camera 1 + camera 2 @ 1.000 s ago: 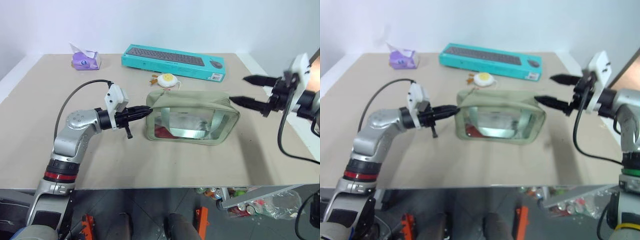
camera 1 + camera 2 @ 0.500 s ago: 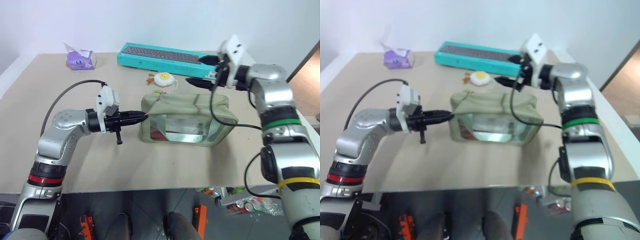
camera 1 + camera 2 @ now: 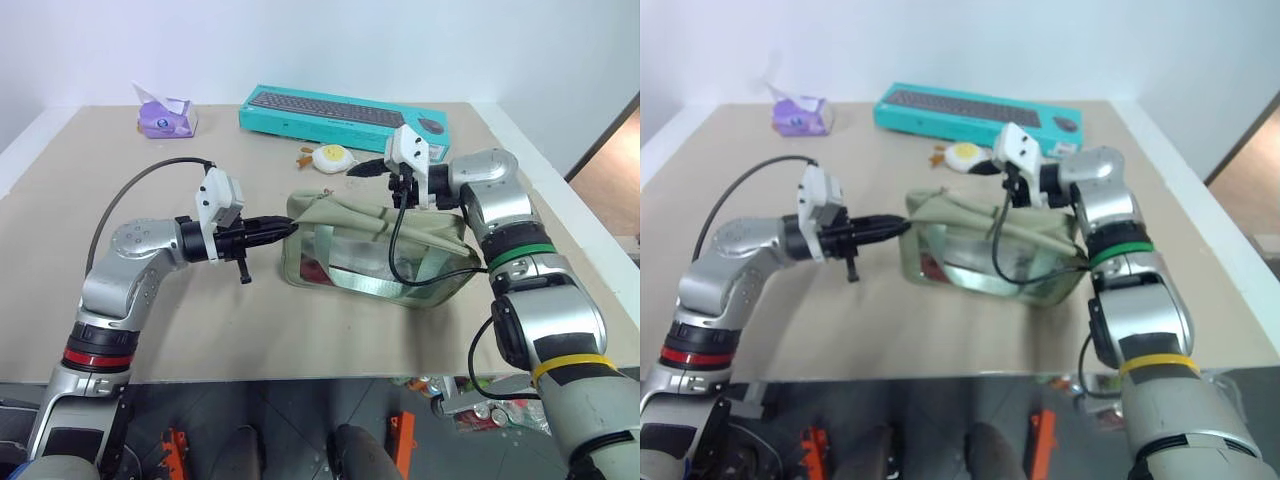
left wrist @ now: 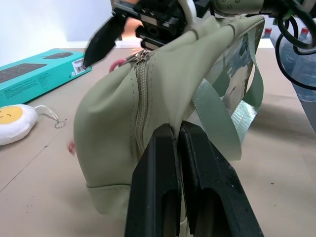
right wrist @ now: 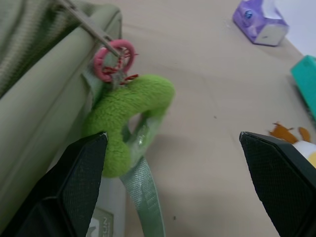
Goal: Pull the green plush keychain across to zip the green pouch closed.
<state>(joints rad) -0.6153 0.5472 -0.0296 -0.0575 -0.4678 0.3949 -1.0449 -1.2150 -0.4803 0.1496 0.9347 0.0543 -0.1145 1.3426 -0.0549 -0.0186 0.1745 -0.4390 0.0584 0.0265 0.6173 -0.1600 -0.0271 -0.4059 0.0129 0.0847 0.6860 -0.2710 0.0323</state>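
So far only the bracing is done: left fingers (image 4: 170, 148) pinch the pouch (image 3: 420, 235) end, while right fingers (image 5: 74, 190), spread wide, flank the ungrasped keychain (image 5: 131, 116).

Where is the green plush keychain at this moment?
In the right wrist view, the green plush keychain hangs from a pink clasp against the far side of the green pouch, between the open fingers of the right gripper.

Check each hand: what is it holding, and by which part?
The left hand is shut on the green pouch, pinching the fabric at its end beside the zipper. The right hand is open and holds nothing, with the green plush keychain between its fingers.
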